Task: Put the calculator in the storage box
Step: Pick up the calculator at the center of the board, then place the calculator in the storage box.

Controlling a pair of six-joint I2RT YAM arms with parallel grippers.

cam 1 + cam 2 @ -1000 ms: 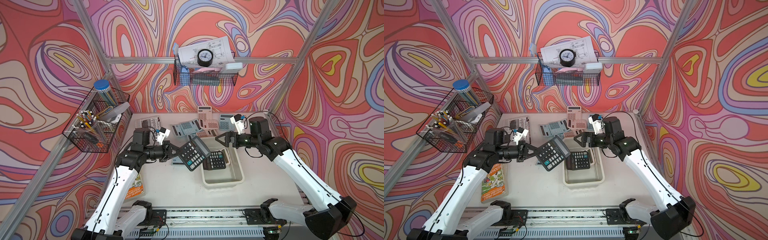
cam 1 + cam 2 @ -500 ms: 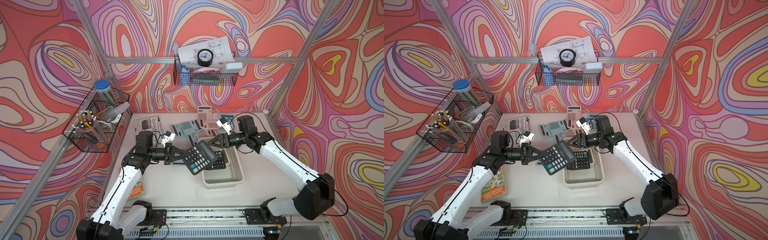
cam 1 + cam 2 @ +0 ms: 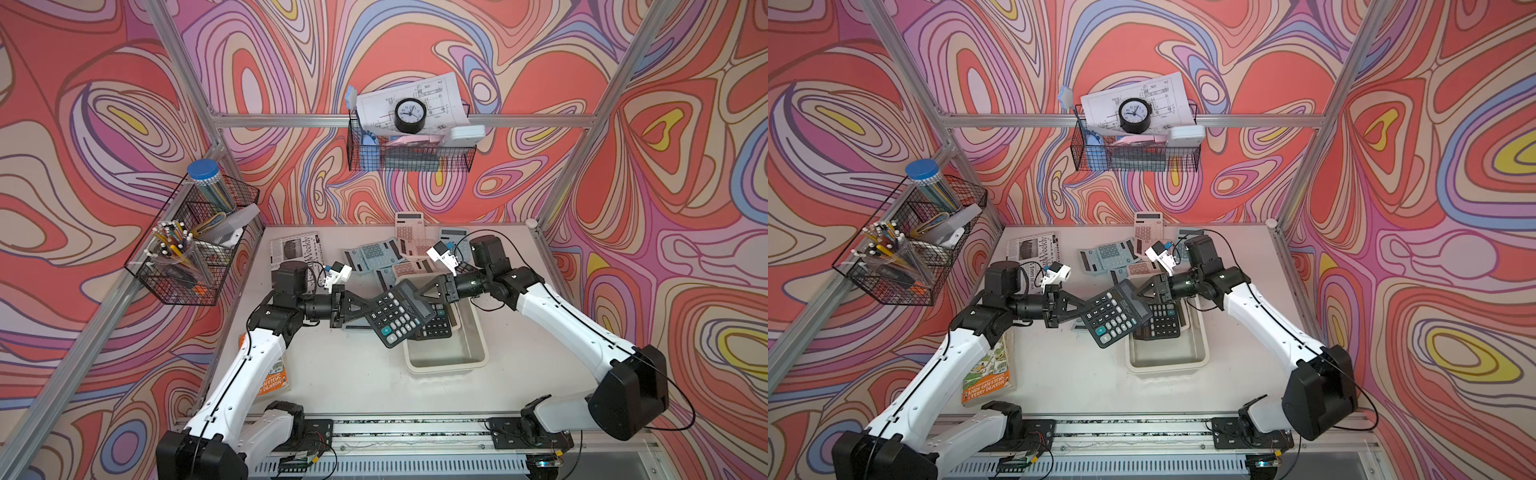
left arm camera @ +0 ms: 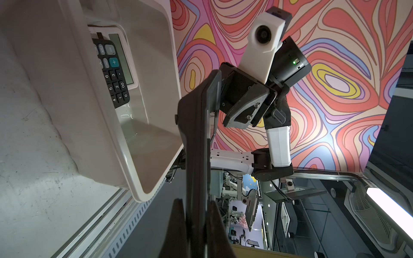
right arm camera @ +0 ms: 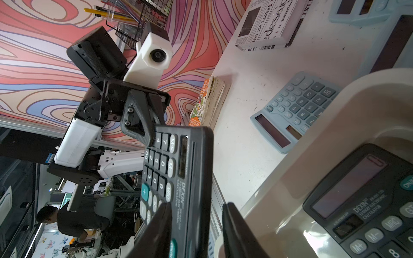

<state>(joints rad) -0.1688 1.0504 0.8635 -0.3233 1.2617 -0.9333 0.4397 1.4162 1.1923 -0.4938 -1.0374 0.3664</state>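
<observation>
- table [image 3: 353, 374]: pale, scuffed surface that carries the storage box and the pale calculators.
- storage box [image 3: 451, 353]: cream tub with its long axis running 12 to 6 o'clock. It stands just toward 3 o'clock from the table's centre, and its 6 o'clock half is bare.
- pale calculators [image 3: 374, 253]: loose cluster of blue and pink units at the table's 12 o'clock side, beyond the storage box.
- calculator [image 3: 397, 316]: black, keys up, tilted and lifted off the table. In both top views it overlaps the storage box's 10 o'clock corner and is not inside it.
- second black calculator [image 3: 436, 326]: lies in the 12 o'clock half of the storage box, partly covered by the lifted one.
- left gripper [image 3: 369, 309]: clamped tight on the calculator's 9 o'clock edge, carrying it.
- right gripper [image 3: 422, 293]: jaws narrow, straddling the calculator's display end at 1 o'clock. The right wrist view shows this gripper [image 5: 197, 208] with one finger over the key face and the other standing slightly off the back.
</observation>
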